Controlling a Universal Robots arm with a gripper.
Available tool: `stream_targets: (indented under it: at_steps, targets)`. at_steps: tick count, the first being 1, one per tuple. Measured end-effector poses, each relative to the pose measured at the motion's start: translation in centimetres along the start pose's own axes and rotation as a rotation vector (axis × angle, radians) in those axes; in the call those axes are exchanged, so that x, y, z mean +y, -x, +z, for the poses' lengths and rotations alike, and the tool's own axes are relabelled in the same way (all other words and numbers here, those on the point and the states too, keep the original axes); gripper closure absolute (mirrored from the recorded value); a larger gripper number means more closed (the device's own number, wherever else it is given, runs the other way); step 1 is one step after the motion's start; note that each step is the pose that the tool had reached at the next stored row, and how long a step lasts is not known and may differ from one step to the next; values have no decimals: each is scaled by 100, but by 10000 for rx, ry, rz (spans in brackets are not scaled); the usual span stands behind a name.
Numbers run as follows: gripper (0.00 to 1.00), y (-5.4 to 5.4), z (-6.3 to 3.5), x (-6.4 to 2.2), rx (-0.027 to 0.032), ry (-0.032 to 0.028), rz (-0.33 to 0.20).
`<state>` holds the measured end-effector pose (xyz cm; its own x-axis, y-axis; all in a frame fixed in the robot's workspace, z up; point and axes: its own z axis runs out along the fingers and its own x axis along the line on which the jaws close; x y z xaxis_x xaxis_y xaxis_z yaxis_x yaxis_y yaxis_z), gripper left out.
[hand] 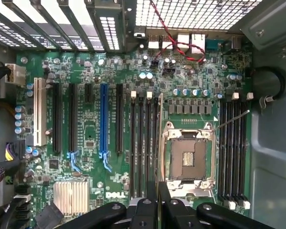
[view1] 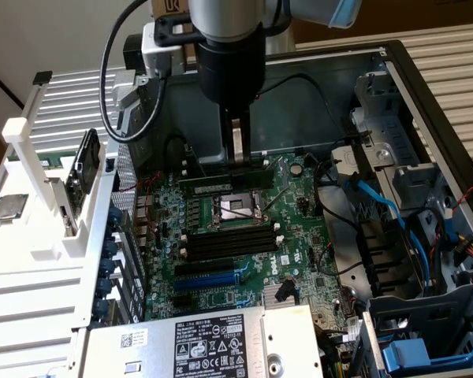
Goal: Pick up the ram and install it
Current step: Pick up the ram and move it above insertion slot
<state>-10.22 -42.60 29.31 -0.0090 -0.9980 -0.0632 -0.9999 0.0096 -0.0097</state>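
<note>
Inside an open computer case, the end effector is clenched on the ram, holding the stick level and lengthwise at centre frame, just above the motherboard near the empty processor socket. In the wrist view the ram appears edge-on, running up from the end effector beside the black memory slots. The pickup looks complete. The install does not: the stick appears not yet seated, and which slot it lines up with cannot be told.
</note>
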Motion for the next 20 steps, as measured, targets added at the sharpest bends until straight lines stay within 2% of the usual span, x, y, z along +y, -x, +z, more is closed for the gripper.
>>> stream_targets:
  at_steps: [6, 20]
  targets:
    - [87, -91, 91, -10, -1, -4, 51]
    - [87, -139, 322, -23, 3, -5, 91]
